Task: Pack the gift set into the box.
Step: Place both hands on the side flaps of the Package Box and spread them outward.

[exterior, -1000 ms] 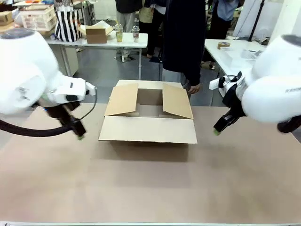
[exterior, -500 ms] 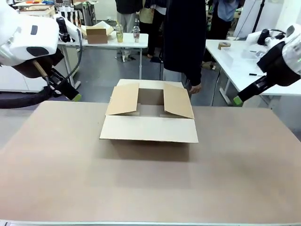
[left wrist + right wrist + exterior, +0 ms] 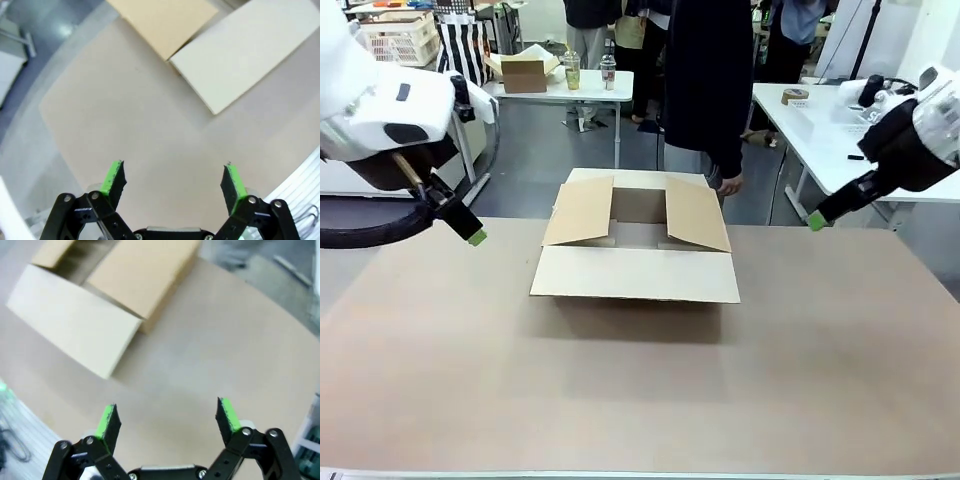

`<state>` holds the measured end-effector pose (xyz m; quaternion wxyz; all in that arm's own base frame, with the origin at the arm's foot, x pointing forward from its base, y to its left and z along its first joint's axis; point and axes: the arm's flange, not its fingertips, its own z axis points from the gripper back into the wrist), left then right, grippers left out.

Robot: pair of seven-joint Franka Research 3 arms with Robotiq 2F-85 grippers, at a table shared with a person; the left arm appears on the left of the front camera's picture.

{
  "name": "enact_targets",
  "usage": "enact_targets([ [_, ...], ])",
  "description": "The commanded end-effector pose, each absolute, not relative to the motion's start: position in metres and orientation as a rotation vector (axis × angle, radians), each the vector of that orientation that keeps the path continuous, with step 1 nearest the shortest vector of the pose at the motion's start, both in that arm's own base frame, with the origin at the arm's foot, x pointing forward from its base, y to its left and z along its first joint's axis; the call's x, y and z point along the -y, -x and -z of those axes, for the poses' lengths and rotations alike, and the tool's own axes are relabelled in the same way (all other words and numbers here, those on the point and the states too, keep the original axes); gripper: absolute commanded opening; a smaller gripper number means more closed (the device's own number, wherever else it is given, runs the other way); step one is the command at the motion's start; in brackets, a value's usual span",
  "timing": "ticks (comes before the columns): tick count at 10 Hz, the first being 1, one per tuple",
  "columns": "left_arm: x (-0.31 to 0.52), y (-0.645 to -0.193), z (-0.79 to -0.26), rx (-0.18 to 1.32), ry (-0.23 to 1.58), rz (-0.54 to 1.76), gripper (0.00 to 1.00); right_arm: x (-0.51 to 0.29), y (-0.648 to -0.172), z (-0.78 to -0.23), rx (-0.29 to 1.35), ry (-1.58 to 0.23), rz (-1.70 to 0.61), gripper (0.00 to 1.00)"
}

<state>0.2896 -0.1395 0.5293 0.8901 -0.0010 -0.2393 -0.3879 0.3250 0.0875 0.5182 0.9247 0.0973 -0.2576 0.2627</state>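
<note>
The table (image 3: 620, 400) is bare brown board in front. The left gripper (image 3: 172, 175) hangs over it with its fingers spread wide and nothing between them; in its wrist view, bare board lies below and the box's pale flap crosses the upper right. The right gripper (image 3: 167, 415) is likewise spread wide and empty, over bare board, with the box at the upper left of its wrist view. From the front, the left gripper is raised above the table's left side and the right gripper is raised by the far right corner, both well apart from the box.

The box (image 3: 635, 273) sits in the middle of the table, towards the far side, with its top open. Its near flap is folded out flat towards the robot, the two side flaps slant up over the opening, and the far flap lies back. The little of the inside that shows is in shadow.

Just behind the box stands a person (image 3: 705, 80) in a dark coat, one hand (image 3: 732, 186) hanging down. Farther off, a white table holds a small carton (image 3: 525, 72) and two clear drink cups
</note>
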Motion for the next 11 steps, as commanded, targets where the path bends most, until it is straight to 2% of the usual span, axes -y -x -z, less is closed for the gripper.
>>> enact_targets([
  [1, 0.109, -0.295, -0.536, 0.453, 0.428, 0.899, 1.00, -0.060, -0.349, -0.522, 0.440, -0.844, -0.441, 1.00],
  [2, 0.090, -0.299, -0.534, 0.436, 0.743, 0.926, 1.00, -0.048, -0.360, -0.522, 0.380, -1.047, -0.284, 1.00],
  [3, 0.074, -0.304, -0.529, 0.440, 0.909, 0.895, 1.00, -0.034, -0.368, -0.519, 0.360, -1.237, -0.170, 1.00],
  [5, 0.054, -0.317, -0.520, 0.507, 1.101, 0.756, 1.00, -0.010, -0.381, -0.504, 0.363, -1.584, -0.027, 1.00],
  [6, 0.045, -0.320, -0.516, 0.536, 1.158, 0.670, 1.00, -0.005, -0.385, -0.496, 0.358, -1.626, 0.035, 1.00],
  [7, 0.038, -0.322, -0.512, 0.568, 1.134, 0.524, 1.00, -0.006, -0.388, -0.492, 0.345, -1.576, 0.049, 1.00],
  [8, 0.040, -0.322, -0.511, 0.541, 1.001, 0.448, 1.00, -0.016, -0.391, -0.489, 0.324, -1.394, 0.067, 1.00],
  [9, 0.035, -0.316, -0.517, 0.570, 1.142, 0.680, 1.00, -0.001, -0.373, -0.505, 0.416, -1.363, -0.175, 1.00],
  [11, 0.035, -0.316, -0.517, 0.570, 1.142, 0.680, 1.00, -0.001, -0.373, -0.505, 0.416, -1.363, -0.175, 1.00],
])
